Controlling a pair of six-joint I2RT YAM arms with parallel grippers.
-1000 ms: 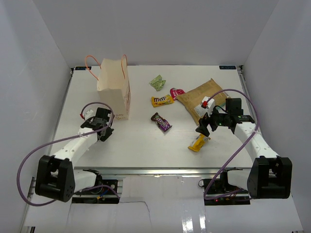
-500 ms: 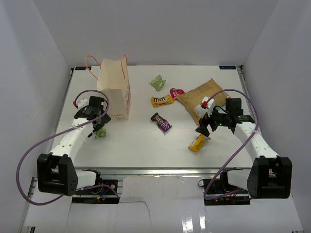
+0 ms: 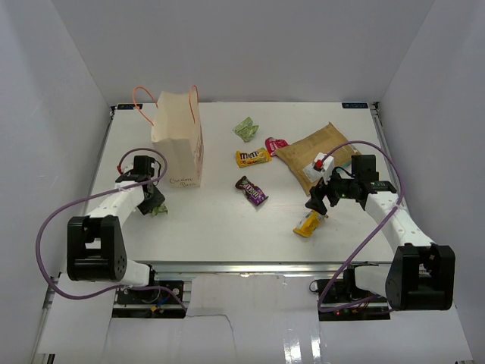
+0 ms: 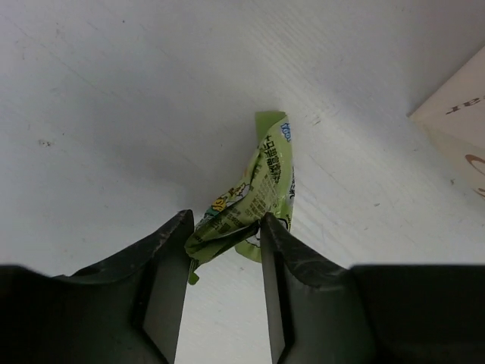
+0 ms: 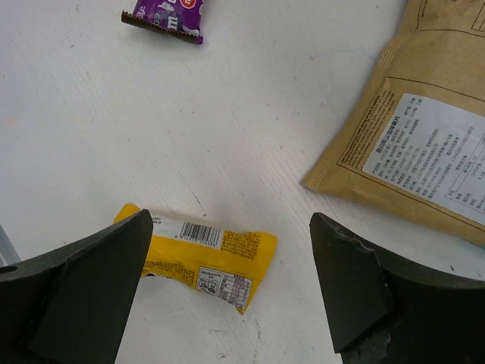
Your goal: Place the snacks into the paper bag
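Pulled back toward 9 o'clock, left fingers are pinching a green packet on the tabletop, the paper bag standing just beside at 1 o'clock. Right fingers are hanging spread over a yellow packet, tan pouch crowding 12 o'clock.

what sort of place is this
Probably a robot lab test cell: plain white walls box in a white table, a left arm and right arm are mounted at its near edge, and a paper bag stands by scattered snacks.
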